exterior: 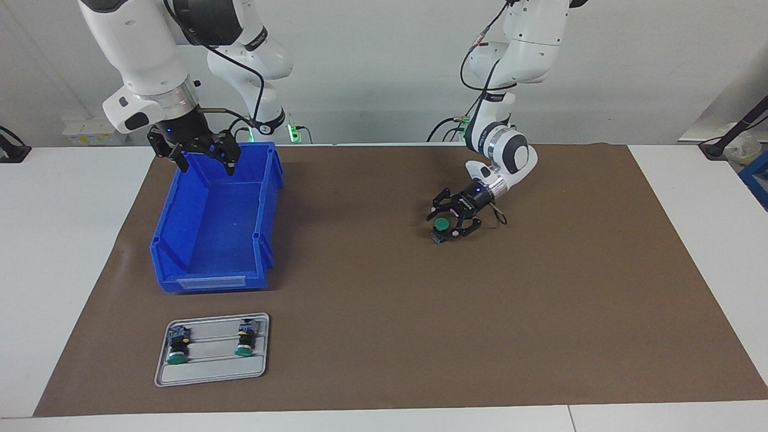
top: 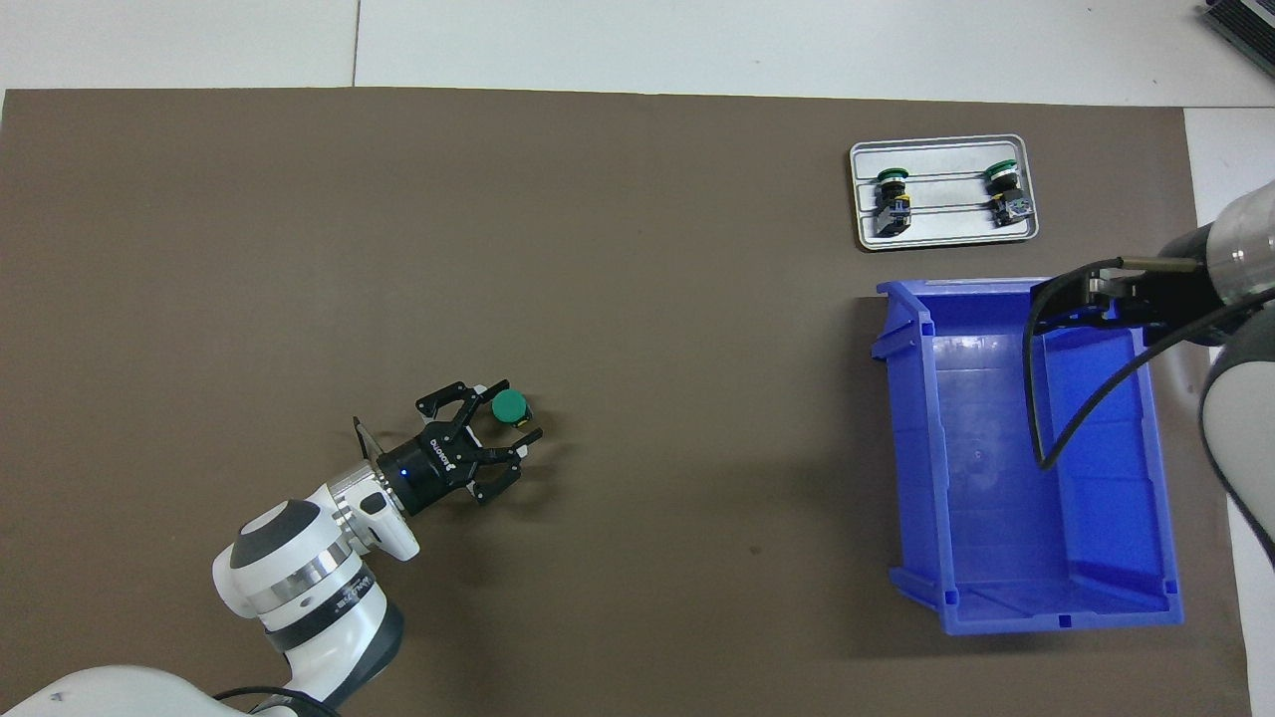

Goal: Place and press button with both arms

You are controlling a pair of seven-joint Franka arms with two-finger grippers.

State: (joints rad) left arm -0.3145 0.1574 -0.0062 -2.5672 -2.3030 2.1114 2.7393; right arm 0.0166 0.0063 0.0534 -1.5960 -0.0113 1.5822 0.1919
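Your left end effector [exterior: 445, 219] sits low over the mat with its jaws parted around the button [exterior: 441, 225], which stands green cap up so it can be pressed. Your right end effector [exterior: 201, 157] waits open over the blue bin [exterior: 180, 252].

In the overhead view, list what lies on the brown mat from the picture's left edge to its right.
Left gripper → green button between its jaws → metal tray with two more buttons, farther from the robots → blue bin, right gripper over it.
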